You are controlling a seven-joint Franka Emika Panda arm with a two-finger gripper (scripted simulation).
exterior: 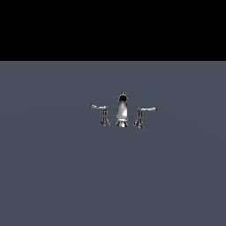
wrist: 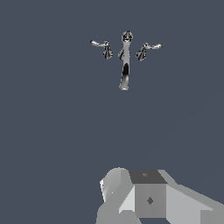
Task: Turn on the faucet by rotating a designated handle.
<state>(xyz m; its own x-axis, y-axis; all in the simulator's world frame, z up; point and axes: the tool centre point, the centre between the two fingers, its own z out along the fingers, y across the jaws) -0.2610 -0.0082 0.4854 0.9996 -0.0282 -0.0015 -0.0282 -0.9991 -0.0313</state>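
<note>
Designated handle (exterior: 99, 107) at exterior view's left of spout (exterior: 122, 110), seemingly apart.

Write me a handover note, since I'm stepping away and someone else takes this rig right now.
Gripper: only its body shows in the wrist view, fingertips unseen, so open or shut cannot be told; it holds nothing visible and is far from the faucet.
Designated handle: on the exterior view's left of the spout, lever pointing outward, untouched.
Done: nothing yet.
Left: approach, reach the handle, rotate it.
</note>
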